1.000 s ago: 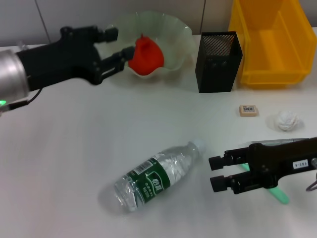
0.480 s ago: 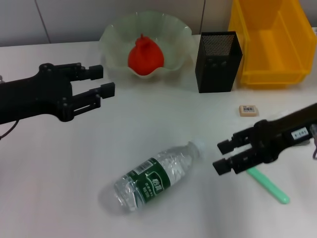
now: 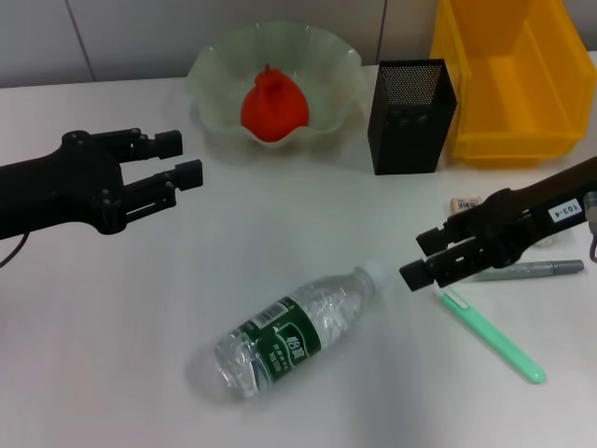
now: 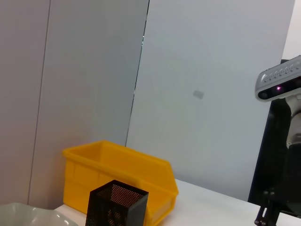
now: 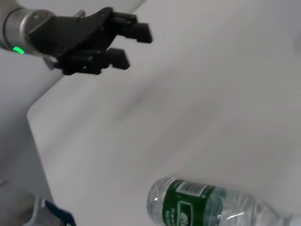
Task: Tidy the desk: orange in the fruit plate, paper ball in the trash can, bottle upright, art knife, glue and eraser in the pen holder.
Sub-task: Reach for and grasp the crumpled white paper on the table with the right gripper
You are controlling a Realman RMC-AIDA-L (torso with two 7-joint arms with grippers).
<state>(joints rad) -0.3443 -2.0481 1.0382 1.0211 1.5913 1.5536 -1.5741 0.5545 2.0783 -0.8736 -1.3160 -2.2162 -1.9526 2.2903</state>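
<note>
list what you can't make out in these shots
- Paper ball: not visible in any view; the right arm covers the part of the table beside the eraser.
- Eraser: head view, partly hidden by the right gripper and its arm.
- Pen holder: contents hidden by its dark mesh walls in head and left wrist views.
- Bottle: right wrist view, cap end cut off by the picture edge.
- Trash can: head view, far side cut off.

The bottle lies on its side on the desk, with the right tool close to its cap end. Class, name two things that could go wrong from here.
1. The bottle is round and lying flat, so a nudge from the open right tool could roll it away.
2. A green pen-like item lies just beside that tool; a sweep toward the cap may knock it.
</note>
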